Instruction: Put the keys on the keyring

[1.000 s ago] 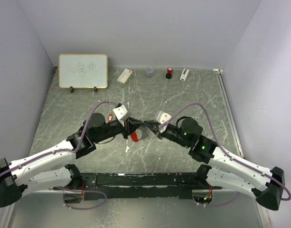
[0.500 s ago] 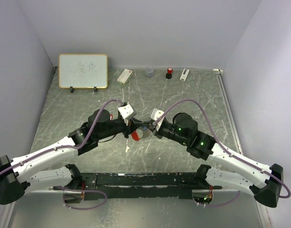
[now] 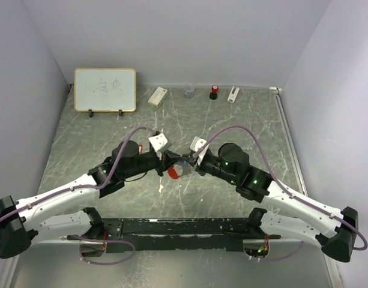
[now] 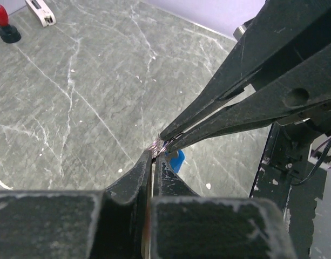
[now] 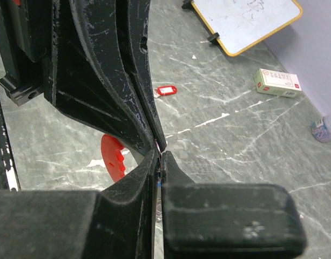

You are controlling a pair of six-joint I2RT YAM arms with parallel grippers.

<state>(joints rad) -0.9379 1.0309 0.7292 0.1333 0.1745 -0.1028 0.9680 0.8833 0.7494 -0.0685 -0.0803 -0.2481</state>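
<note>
- Grey metal ring of the keyring [image 4: 157, 144] is pinched in the clenched left gripper [image 4: 154, 158] above the green marbled table [image 3: 232, 126]; its red fob [image 5: 114, 156] hangs just below.
- The right gripper [image 5: 159, 156] is slightly open, tip to tip with the left, with the blue key [image 4: 176, 159] caught at its tips.
- The red-headed key [image 5: 166, 90] lies flat on the table, apart from both.
</note>
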